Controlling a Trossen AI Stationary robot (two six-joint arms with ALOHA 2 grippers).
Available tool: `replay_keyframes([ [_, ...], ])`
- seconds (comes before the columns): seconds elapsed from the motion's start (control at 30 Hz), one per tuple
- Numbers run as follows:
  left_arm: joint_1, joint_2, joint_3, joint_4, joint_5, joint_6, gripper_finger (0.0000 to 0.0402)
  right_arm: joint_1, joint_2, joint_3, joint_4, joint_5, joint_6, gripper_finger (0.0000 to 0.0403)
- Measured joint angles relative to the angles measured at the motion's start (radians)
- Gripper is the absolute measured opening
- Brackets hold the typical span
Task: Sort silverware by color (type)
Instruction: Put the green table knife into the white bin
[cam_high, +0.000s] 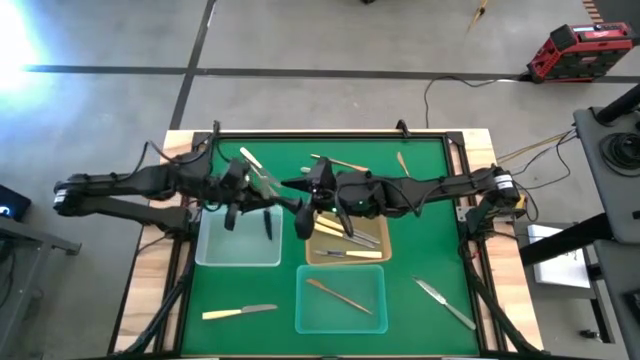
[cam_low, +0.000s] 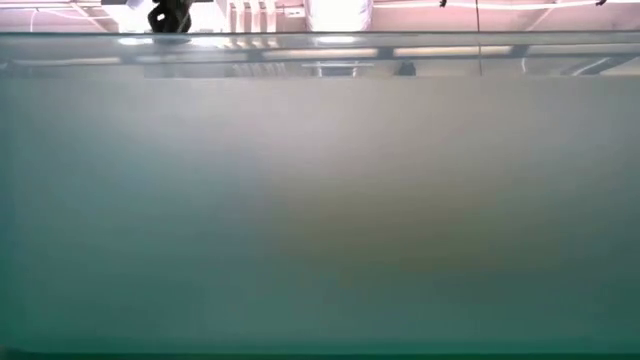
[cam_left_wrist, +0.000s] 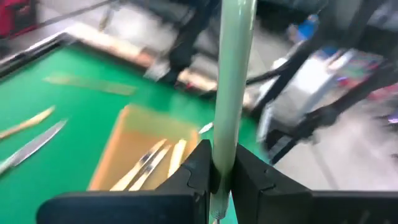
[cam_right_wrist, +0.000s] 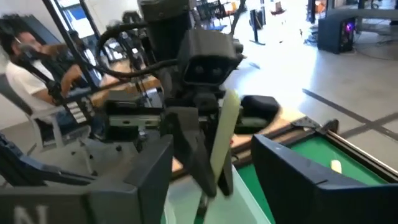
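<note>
1. Nearest on the green mat (cam_high: 420, 200), a cream-handled knife (cam_high: 240, 313) lies loose at the left and a silver knife (cam_high: 445, 303) at the right. Between them, the near tray (cam_high: 375, 275) holds a copper piece (cam_high: 345, 295).
2. Farther in, the tan tray (cam_high: 315, 250) holds cream-handled pieces.
3. Left of it, above the pale left tray, my left gripper (cam_left_wrist: 221, 165) clamps a cream handle (cam_left_wrist: 233, 74) upright. My right gripper (cam_right_wrist: 214, 165) faces it with fingers spread, and the handle stands just ahead of their gap.
4. This looks like a handover. My right fingers have just let go, and my left should take the piece to the left tray and release it there.
5. Farthest, more loose pieces (cam_high: 335, 162) wait.
</note>
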Motion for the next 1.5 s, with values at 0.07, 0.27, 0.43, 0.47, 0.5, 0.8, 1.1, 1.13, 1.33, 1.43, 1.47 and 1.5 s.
replay_keyframes([
  [0.07,0.000,-0.041,0.000,-0.160,-0.065,-0.009,0.0018,0.000,0.000,0.038,-0.088,0.000,0.022,0.0220],
  [0.27,0.000,-0.103,0.000,-0.606,-0.183,-0.153,0.0017,0.000,0.000,0.164,-0.398,0.000,0.098,0.0220],
  [0.43,0.000,-0.077,-0.001,-0.801,-0.174,-0.219,0.0017,0.000,0.000,0.205,-0.507,0.000,0.100,0.0209],
  [0.47,0.000,-0.064,-0.001,-0.824,-0.173,-0.220,0.0017,0.000,0.000,0.207,-0.515,0.000,0.100,0.0207],
  [0.5,0.000,-0.048,-0.001,-0.845,-0.163,-0.222,0.0017,0.000,0.000,0.208,-0.521,0.000,0.100,0.0205],
  [0.8,0.000,0.172,-0.060,-0.876,-0.069,-0.218,0.0031,0.000,0.002,0.202,-0.596,0.000,0.100,0.0192],
  [1.1,0.000,0.323,-0.065,-0.790,0.031,-0.138,0.0040,0.000,0.002,0.202,-0.651,0.000,0.099,0.0187],
  [1.13,0.000,0.331,-0.060,-0.771,0.048,-0.133,0.0040,0.000,0.002,0.202,-0.659,0.000,0.099,0.0187],
  [1.33,0.000,0.361,-0.017,-0.708,0.091,-0.118,0.0042,0.000,0.002,0.201,-0.727,0.000,0.092,0.0187],
  [1.43,0.000,0.377,0.004,-0.708,0.121,-0.100,0.0042,0.000,0.002,0.201,-0.754,-0.001,0.092,0.0187],
  [1.47,0.000,0.381,0.007,-0.707,0.133,-0.099,0.0042,0.000,0.002,0.201,-0.763,-0.001,0.092,0.0187],
  [1.5,0.000,0.387,0.011,-0.705,0.140,-0.098,0.0042,0.000,0.002,0.201,-0.769,-0.004,0.091,0.0187],
])
